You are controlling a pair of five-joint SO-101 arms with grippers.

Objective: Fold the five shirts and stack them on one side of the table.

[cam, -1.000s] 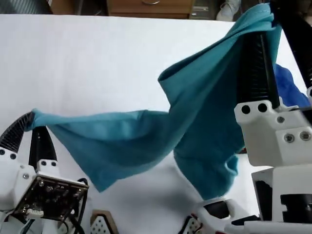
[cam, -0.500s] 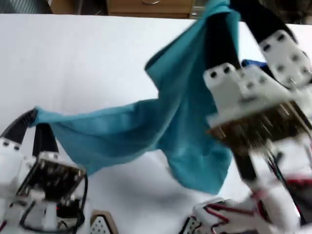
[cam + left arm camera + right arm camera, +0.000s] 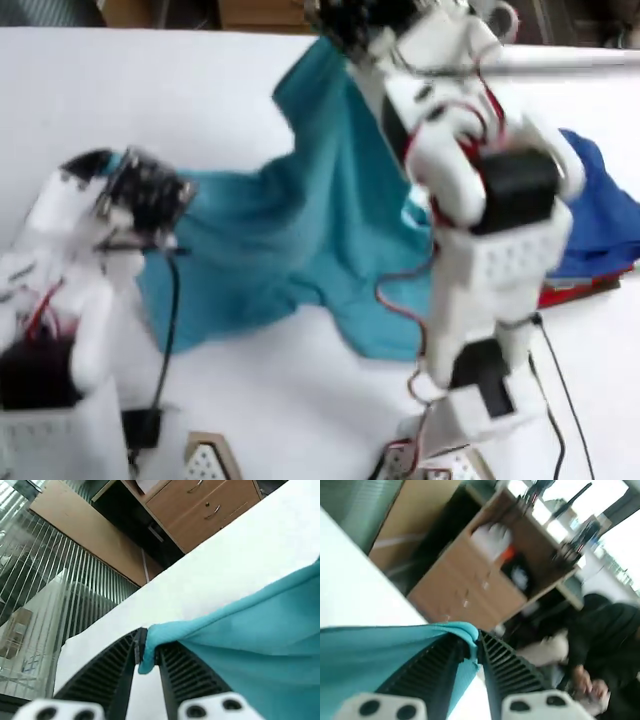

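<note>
A teal shirt (image 3: 300, 240) is stretched across the white table (image 3: 180, 90) between both arms. My left gripper (image 3: 148, 652) is shut on one corner of the teal shirt (image 3: 250, 640); in the high view it sits at the left (image 3: 105, 165). My right gripper (image 3: 476, 647) is shut on another corner of the teal shirt (image 3: 375, 655), and in the high view it is at the far edge of the table (image 3: 335, 35). A blue shirt (image 3: 600, 215) lies at the right, on top of something red (image 3: 580, 290).
The right arm's white body (image 3: 490, 230) rises over the table's middle right and hides part of the cloth. Cables (image 3: 170, 330) run along the near side. Beyond the table's far edge stand wooden drawers (image 3: 210, 510).
Both arms have swung away from the near edge toward the far side, carrying the teal shirt and spreading it lower over the table. The blue shirt at the right has come into fuller view.
</note>
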